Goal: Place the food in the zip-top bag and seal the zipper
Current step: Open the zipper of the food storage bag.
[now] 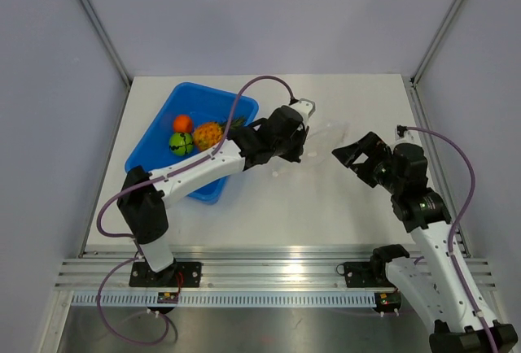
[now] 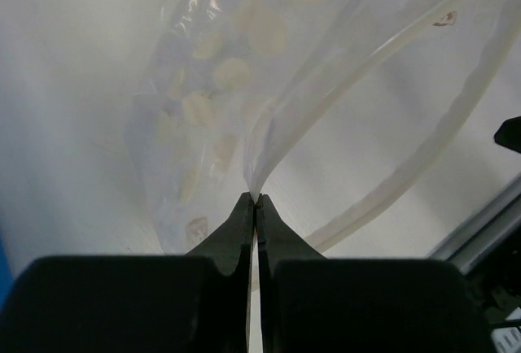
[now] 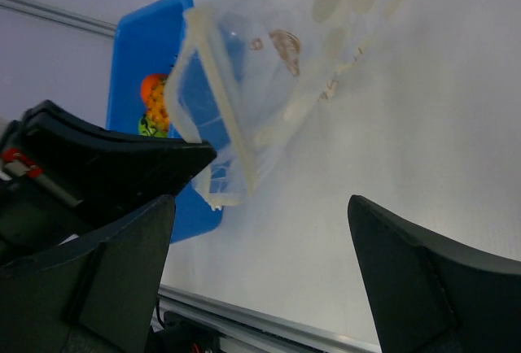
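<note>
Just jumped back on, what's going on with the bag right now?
The left gripper is shut on the mouth edge of the zip-top bag, holding that edge up beside the blue tray. The right gripper is open and faces the bag's mouth without touching it. The orange ball, green ball and pineapple lie in the tray. No food shows in the bag, and its mouth is unsealed.

A blue rectangular tray (image 1: 199,99) lies on a white table (image 1: 326,207), turned at an angle to the table's edges. A slotted aluminium rail (image 1: 277,272) runs well in front of the tray. Pale grey walls (image 1: 269,11) rise behind the tray, and a metal strut (image 1: 98,23) slants up beyond it.
</note>
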`<state>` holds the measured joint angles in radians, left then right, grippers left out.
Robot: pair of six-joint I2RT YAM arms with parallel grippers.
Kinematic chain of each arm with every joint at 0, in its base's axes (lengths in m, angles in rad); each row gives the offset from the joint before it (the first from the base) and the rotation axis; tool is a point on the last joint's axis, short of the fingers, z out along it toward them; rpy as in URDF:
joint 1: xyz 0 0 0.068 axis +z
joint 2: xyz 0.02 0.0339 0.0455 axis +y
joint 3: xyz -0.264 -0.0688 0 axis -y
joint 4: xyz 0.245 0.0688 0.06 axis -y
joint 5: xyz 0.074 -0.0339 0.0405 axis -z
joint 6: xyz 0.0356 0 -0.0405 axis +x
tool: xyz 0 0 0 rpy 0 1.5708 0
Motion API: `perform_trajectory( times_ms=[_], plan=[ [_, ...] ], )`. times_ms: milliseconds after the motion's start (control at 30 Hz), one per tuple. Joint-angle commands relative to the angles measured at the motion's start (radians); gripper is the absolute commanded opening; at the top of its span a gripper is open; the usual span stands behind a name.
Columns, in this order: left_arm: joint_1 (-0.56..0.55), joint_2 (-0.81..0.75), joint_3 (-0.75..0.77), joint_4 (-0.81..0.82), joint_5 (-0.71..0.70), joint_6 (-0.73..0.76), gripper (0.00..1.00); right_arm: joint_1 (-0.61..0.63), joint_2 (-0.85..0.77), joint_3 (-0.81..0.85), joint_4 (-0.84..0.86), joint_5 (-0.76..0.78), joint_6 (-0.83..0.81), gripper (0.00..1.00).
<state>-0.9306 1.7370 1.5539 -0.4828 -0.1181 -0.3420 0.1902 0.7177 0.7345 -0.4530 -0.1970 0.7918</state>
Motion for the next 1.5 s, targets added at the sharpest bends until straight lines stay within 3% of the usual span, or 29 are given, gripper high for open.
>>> perform_trajectory(
  times_ms=[0, 400, 700, 1000, 1233, 1300, 1467],
  plan=[
    [0.019, -0.019, 0.054, -0.013, 0.103, -0.086, 0.00, 0.018, -0.020, 0.089, -0.068, 0.044, -0.026, 0.94],
    [0.035, -0.033, 0.054, 0.010, 0.198, -0.146, 0.00, 0.162, 0.103, 0.141, -0.084, 0.191, 0.004, 0.89],
    [0.039, -0.062, 0.048, 0.016, 0.213, -0.183, 0.00, 0.195, 0.203, 0.106, 0.028, 0.243, 0.034, 0.64],
    [0.041, -0.074, 0.046, 0.041, 0.201, -0.213, 0.00, 0.311, 0.229, 0.082, 0.039, 0.361, 0.064, 0.57],
    [0.044, -0.094, 0.032, 0.053, 0.216, -0.236, 0.00, 0.324, 0.198, 0.059, 0.014, 0.461, 0.077, 0.24],
    [0.047, -0.102, 0.029, 0.062, 0.231, -0.242, 0.00, 0.325, 0.210, 0.069, 0.011, 0.467, 0.061, 0.02],
    [0.078, -0.140, 0.002, 0.059, 0.267, -0.250, 0.00, 0.324, 0.213, 0.182, -0.088, 0.504, -0.093, 0.00]
  ],
)
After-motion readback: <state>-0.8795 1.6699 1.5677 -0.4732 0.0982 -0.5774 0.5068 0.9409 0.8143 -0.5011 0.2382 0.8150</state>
